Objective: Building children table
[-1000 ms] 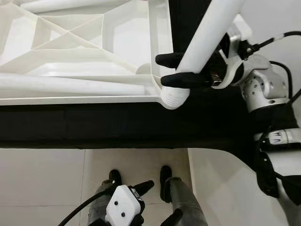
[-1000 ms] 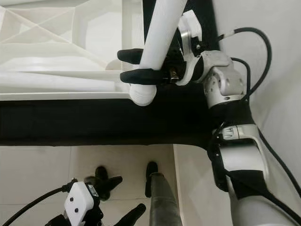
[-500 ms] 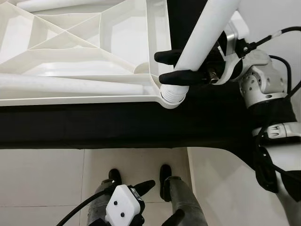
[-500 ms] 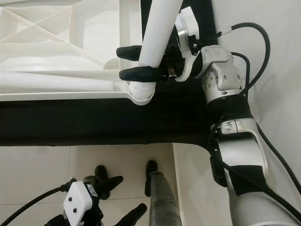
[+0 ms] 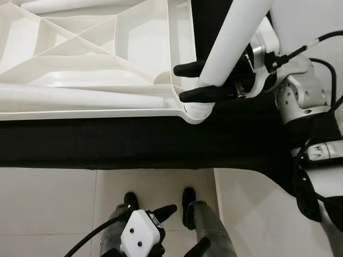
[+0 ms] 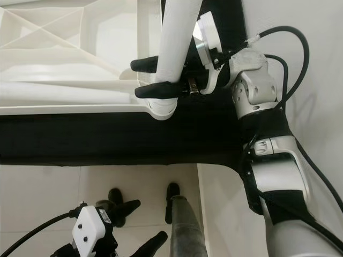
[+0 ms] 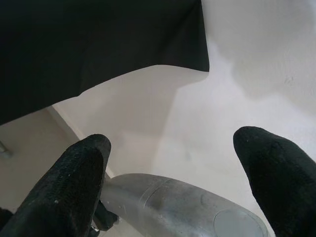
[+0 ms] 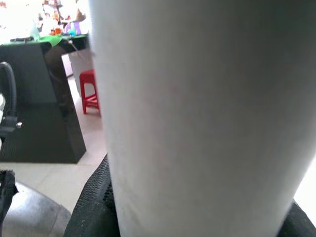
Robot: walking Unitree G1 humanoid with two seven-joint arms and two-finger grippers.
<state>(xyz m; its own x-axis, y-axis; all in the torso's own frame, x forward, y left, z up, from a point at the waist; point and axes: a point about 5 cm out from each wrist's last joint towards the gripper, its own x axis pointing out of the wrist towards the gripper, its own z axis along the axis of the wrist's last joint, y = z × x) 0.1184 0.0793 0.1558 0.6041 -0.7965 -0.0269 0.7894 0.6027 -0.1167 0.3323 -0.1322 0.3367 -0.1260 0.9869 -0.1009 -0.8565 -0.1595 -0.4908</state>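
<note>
Head views: your right claw [image 5: 195,81] is clamped on the white table leg [image 5: 230,43], whose ribbed lower end sits at the corner socket [image 6: 161,108] of the upturned white tabletop [image 5: 91,59] on the black counter [image 5: 107,142]. Left wrist: left claw [image 7: 173,187] spread apart, high above the floor. Right wrist: the leg sits between the black fingers [image 8: 91,212]; red stool [image 8: 89,96] behind.

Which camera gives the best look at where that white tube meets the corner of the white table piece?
The left eye view: the table leg, held by the right claw, reaches the corner socket of the upturned tabletop. The right eye view shows the same joint. The right wrist view gives a blurry close-up of the leg.
</note>
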